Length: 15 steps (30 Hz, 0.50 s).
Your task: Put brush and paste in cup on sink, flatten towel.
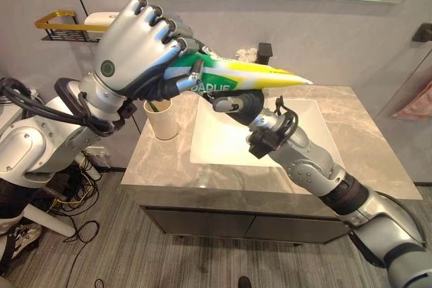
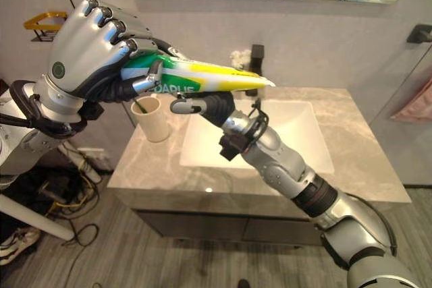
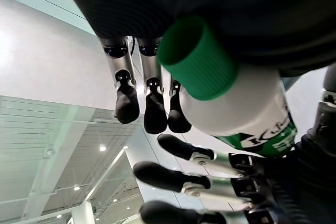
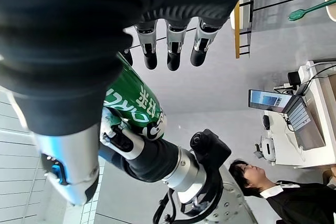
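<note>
Green, white and yellow, the toothpaste tube [image 1: 233,77] hangs above the sink [image 1: 260,133], gripped at its capped end by the left hand [image 1: 138,45] with fingers curled round it, while the right hand [image 1: 233,102] is open beneath it. The cup [image 1: 162,118], holding a green toothbrush [image 4: 310,9], stands left of the sink.

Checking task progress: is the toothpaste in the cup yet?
No. The left hand holds the toothpaste tube above the cup.

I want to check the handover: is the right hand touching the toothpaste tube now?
Touching. In the left eye view, the right hand is open under the toothpaste tube, which the left hand grips.
</note>
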{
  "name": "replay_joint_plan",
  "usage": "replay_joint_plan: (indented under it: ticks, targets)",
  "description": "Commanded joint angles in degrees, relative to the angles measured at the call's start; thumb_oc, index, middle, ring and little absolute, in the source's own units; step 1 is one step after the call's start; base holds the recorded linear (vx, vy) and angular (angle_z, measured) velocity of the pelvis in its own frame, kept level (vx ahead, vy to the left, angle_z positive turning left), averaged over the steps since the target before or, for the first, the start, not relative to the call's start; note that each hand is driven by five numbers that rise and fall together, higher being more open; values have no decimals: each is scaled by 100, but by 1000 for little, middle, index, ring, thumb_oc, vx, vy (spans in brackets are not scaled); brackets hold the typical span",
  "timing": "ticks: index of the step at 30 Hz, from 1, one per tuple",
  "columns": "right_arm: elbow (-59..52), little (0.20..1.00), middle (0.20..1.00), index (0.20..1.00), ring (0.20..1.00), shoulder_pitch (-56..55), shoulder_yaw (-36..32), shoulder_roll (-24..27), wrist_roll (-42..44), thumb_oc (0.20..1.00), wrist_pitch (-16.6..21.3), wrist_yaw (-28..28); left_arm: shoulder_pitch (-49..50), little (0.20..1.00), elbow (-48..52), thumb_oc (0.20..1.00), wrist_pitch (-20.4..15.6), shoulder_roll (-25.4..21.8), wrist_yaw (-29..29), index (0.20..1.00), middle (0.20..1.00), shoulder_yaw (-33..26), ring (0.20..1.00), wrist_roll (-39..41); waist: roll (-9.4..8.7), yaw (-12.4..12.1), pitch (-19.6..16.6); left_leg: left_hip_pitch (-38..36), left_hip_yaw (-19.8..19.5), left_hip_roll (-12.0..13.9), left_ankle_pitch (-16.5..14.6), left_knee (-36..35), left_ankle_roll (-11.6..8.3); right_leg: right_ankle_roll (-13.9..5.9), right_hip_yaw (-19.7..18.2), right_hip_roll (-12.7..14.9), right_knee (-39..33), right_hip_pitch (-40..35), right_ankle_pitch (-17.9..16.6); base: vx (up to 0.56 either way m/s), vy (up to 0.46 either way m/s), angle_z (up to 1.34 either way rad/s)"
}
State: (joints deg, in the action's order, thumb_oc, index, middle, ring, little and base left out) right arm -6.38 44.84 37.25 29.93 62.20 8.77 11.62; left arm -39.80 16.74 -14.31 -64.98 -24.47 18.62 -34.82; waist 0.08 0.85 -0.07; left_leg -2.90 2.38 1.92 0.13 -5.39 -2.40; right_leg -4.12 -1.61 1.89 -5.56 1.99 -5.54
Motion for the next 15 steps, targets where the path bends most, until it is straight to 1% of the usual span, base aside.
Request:
replay_joint_plan:
  ticks: [1, 4, 5, 6, 7, 8, 9, 11, 13, 14, 15]
  targets:
    - [-504, 1000, 1000, 1000, 1000, 428, -427, -198, 20, 1000, 448, 213, -65, 200, -473, 200, 217, -69, -13, 200, 200, -227, 200, 71, -212, -18, -224, -288, 204, -100, -345, 158, -149, -500, 222, 358, 56, -291, 219, 34, -8, 0]
    - [-545, 1000, 1000, 1000, 1000, 381, -501, -263, 13, 1000, 477, 174, 63, 200, -429, 200, 203, -3, 46, 200, 200, -308, 200, 127, -208, -17, -226, -300, 209, -99, -352, 152, -149, -499, 225, 350, 56, -293, 228, 0, 0, 0]
    - [-541, 1000, 1000, 1000, 1000, 324, -549, -360, 27, 1000, 470, 138, 180, 200, -395, 200, 193, 75, 92, 200, 200, -388, 200, 182, -225, -18, -214, -260, 212, -113, -310, 178, -146, -488, 214, 359, 56, -258, 179, 0, 0, 0]
    - [-531, 1000, 1000, 1000, 1000, 307, -565, -388, 21, 1000, 467, 123, 216, 200, -382, 200, 188, 100, 116, 200, 200, -407, 200, 207, -212, -18, -224, -293, 205, -104, -361, 166, -145, -495, 220, 350, 56, -285, 228, 0, 0, 0]
    - [-532, 1000, 1000, 1000, 1000, 276, -619, -416, 9, 1000, 485, 82, 316, 200, -353, 200, 181, 157, 142, 200, 200, -476, 200, 252, -228, -25, -206, -266, 206, -114, -315, 173, -144, -483, 212, 355, 56, -266, 184, 44, -2, 0]
    - [-532, 1000, 1000, 1000, 1000, 272, -614, -418, 8, 1000, 483, 80, 334, 200, -345, 200, 182, 158, 147, 200, 200, -488, 200, 253, -212, -21, -220, -297, 201, -105, -362, 157, -142, -491, 217, 347, 56, -290, 232, 0, 0, 0]
    - [-525, 1000, 1000, 1000, 1000, 231, -676, -477, 15, 1000, 500, 42, 421, 200, -327, 200, 184, 224, 152, 200, 200, -544, 200, 286, -229, -27, -213, -265, 204, -116, -317, 175, -141, -480, 210, 353, 56, -264, 186, 0, 0, 0]
    - [-519, 1000, 1000, 1000, 1000, 132, -767, -621, 19, 1000, 511, -61, 751, 200, -248, 200, 194, 429, 205, 200, 200, -796, 200, 424, -224, -34, -221, -282, 207, -117, -322, 167, -138, -471, 212, 349, 56, -278, 196, 0, 0, 0]
    - [-528, 1000, 1000, 1000, 1000, 95, -815, -666, 28, 1000, 521, -95, 868, 200, -203, 200, 206, 513, 210, 200, 200, -864, 200, 464, -210, -33, -234, -316, 200, -109, -374, 153, -136, -475, 216, 337, 56, -311, 252, 27, 0, 0]
    - [-585, 1000, 1000, 1000, 1000, 170, -821, -765, 59, 1000, 429, -182, 916, 200, -191, 200, 289, 565, 257, 200, 200, -942, 200, 644, -225, -51, -219, -278, 203, -122, -328, 170, -131, -464, 214, 348, 56, -285, 203, 0, 0, 0]
    - [-604, 1000, 1000, 1000, 1000, 141, -816, -817, 160, 1000, 434, -171, 915, 200, -141, 200, 316, 623, 261, 200, 200, -955, 200, 730, -220, -39, -216, -276, 202, -120, -328, 166, -131, -461, 216, 346, 56, -283, 204, -37, -11, 2]
